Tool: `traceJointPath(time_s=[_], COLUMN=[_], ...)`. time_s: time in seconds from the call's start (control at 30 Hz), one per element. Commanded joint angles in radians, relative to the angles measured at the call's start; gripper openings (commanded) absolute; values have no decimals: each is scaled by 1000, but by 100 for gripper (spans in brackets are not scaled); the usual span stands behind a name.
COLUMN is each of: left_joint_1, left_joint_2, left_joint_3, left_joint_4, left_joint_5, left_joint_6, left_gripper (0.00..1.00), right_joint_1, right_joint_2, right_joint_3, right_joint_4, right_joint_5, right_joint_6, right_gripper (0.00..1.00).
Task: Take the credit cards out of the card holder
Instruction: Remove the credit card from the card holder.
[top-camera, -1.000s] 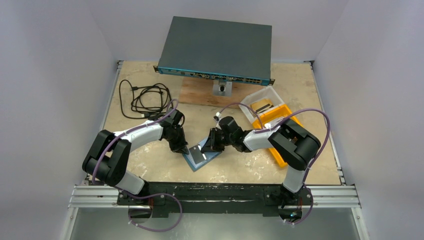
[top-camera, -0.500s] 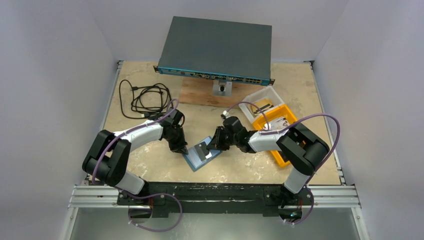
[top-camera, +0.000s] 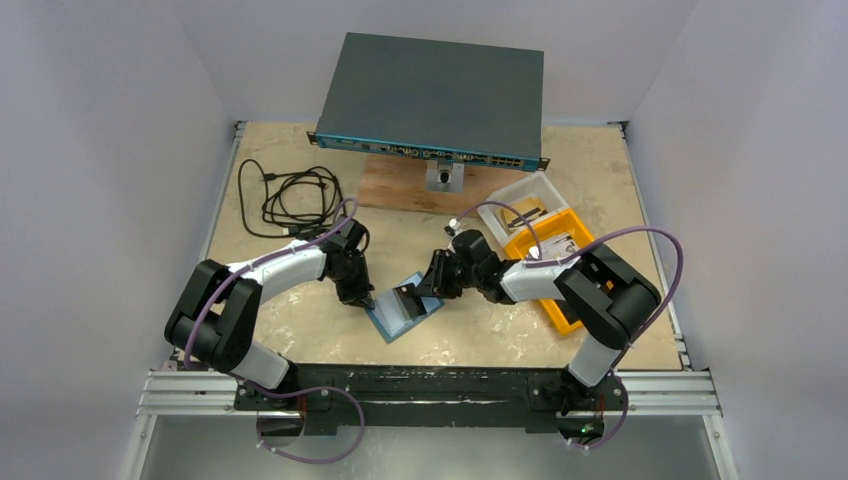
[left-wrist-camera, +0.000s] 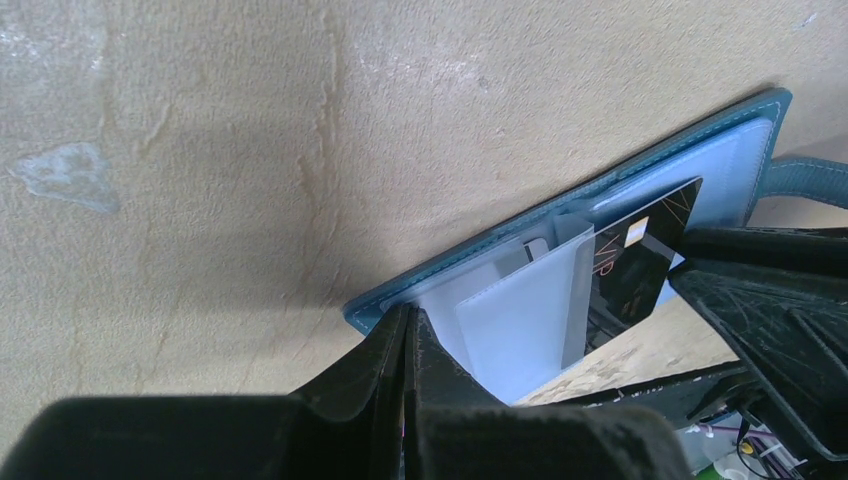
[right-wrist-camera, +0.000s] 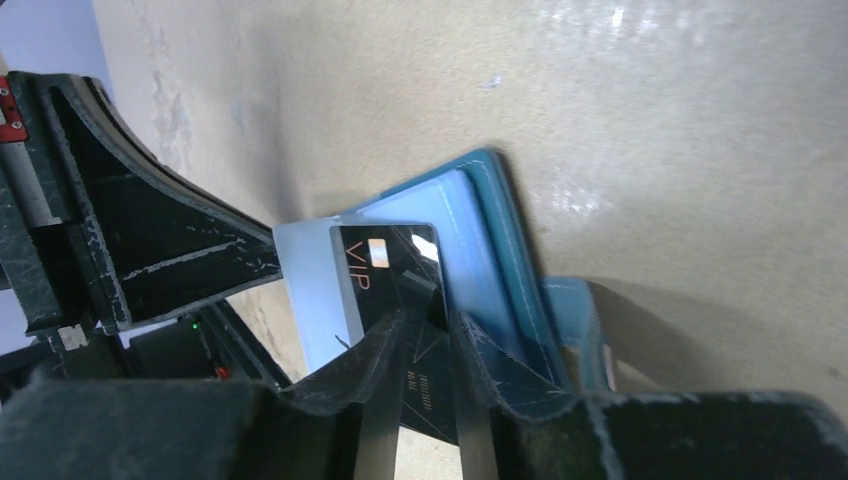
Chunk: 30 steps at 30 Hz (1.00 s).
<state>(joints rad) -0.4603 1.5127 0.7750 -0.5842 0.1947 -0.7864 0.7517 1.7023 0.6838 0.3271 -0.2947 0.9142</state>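
Left gripper (left-wrist-camera: 405, 325) with fingers together, tips on the left edge of the open teal card holder (left-wrist-camera: 725, 165) lying mid-worktop (top-camera: 300, 330), black VIP credit card (right-wrist-camera: 390, 265) partly out of its clear pocket, right gripper (right-wrist-camera: 425, 325) with fingers astride that card, clamped or loose I cannot tell.

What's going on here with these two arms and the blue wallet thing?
Two robot arms are working on a blue card holder lying open on the table. The left gripper, shut, seems to pin one edge down. The right gripper has its fingers either side of a black VIP card sticking out of a clear pocket; whether it grips firmly is unclear.
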Motion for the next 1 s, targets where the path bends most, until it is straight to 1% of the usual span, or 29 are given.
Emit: traceJointPath(time_s=[0.0,0.17,0.3,0.37,0.5,0.63,0.77,0.8,0.87,0.97], left_joint_1=[2,2,2,2,2,-1,-31,-41,-56,-71], left_joint_2=[21,26,17,-7,-102,-187,-213,-198,-159,-97], left_joint_3=[-3,3,6,18,52,91,108,111,111,89], left_joint_4=[-38,-38,-40,-60,-115,-148,-118,-110,-86,-12], left_joint_5=[-69,-64,-58,-67,-81,-58,-14,-6,8,39], left_joint_6=[39,41,41,43,58,64,51,44,33,18], left_gripper=[0,0,0,0,0,11,15,14,10,0], right_joint_1=[0,2,6,4,4,5,5,5,5,5], right_joint_2=[58,81,85,85,80,77,79,80,82,83], right_joint_3=[24,31,35,35,24,21,24,25,27,27], right_joint_4=[31,46,27,11,-7,-11,-14,-15,-16,-17], right_joint_5=[-84,-123,-114,-102,-81,-72,-72,-72,-75,-79], right_joint_6=[-43,-50,-52,-55,-54,-52,-54,-56,-58,-63], right_gripper=[25,26,27,27,26,26,26,26,27,29])
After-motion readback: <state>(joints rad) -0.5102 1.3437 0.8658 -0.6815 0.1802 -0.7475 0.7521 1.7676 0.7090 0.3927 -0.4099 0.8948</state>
